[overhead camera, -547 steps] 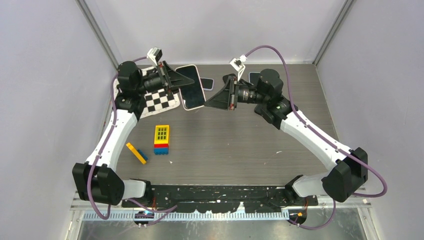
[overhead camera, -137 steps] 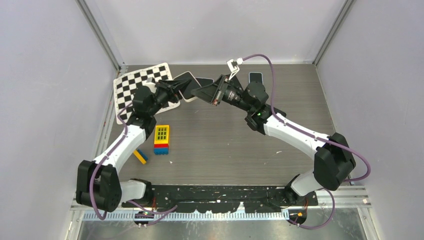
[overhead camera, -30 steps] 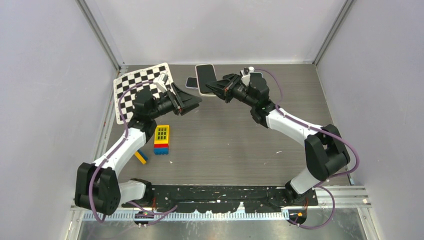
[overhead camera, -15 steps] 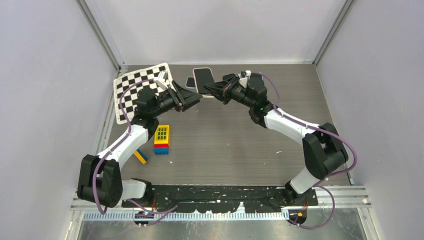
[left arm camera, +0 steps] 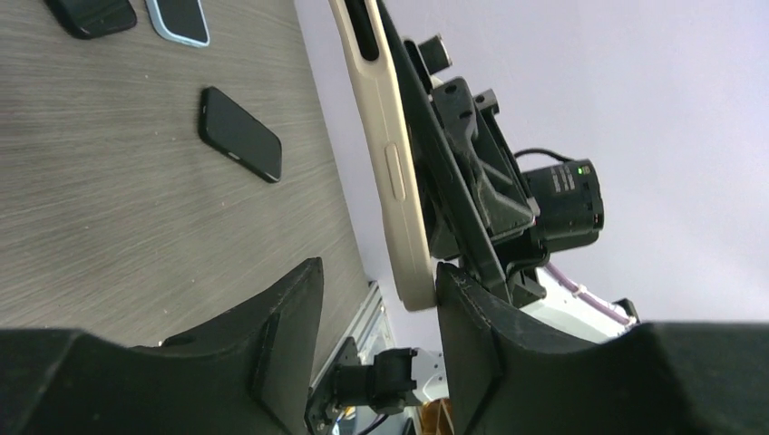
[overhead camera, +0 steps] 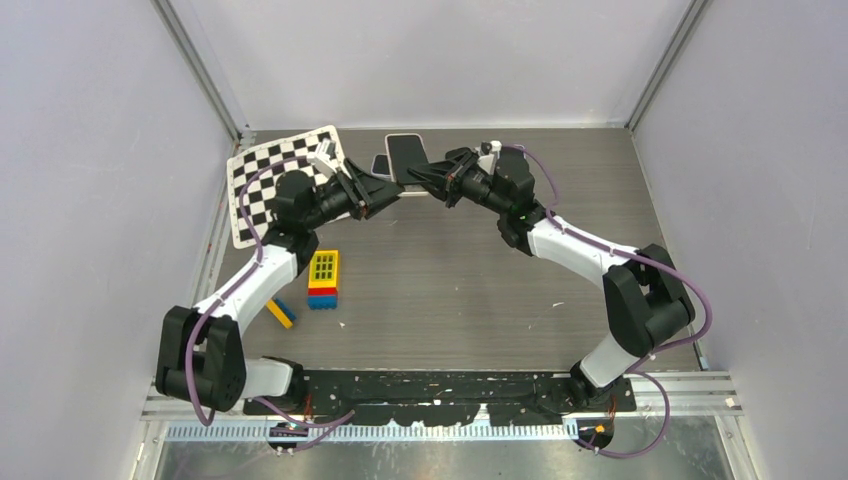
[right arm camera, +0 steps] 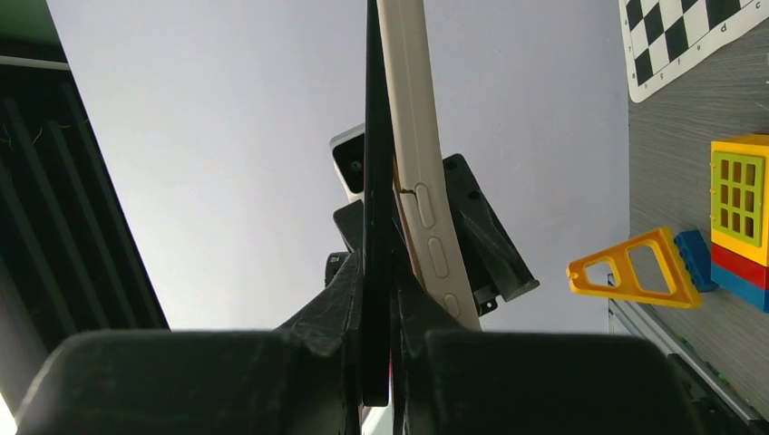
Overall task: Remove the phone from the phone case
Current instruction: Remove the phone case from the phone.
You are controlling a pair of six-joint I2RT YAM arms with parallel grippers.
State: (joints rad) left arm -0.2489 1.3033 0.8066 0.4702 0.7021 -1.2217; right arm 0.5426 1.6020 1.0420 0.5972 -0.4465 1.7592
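Top cam: fixed high behind the arm bases, tilted down, far enough back to take in the whole table [overhead camera: 450, 290] and both arms. Left wrist cam: sits just behind the left gripper [left arm camera: 376, 281], looks out along its fingers, rolled so the table climbs the left of the frame; cased phone [left arm camera: 390, 172] edge-on and very close, right gripper [left arm camera: 462, 181] directly behind it. Right wrist cam: same seat behind its own gripper, facing the opposite way, with the left gripper just beyond the phone. Overlap: all three see the phone and both grippers; right wrist and top also share the checkerboard [right arm camera: 698, 36] and block stack [right arm camera: 739, 227]; left wrist and top share the table strip beyond the fingertips.
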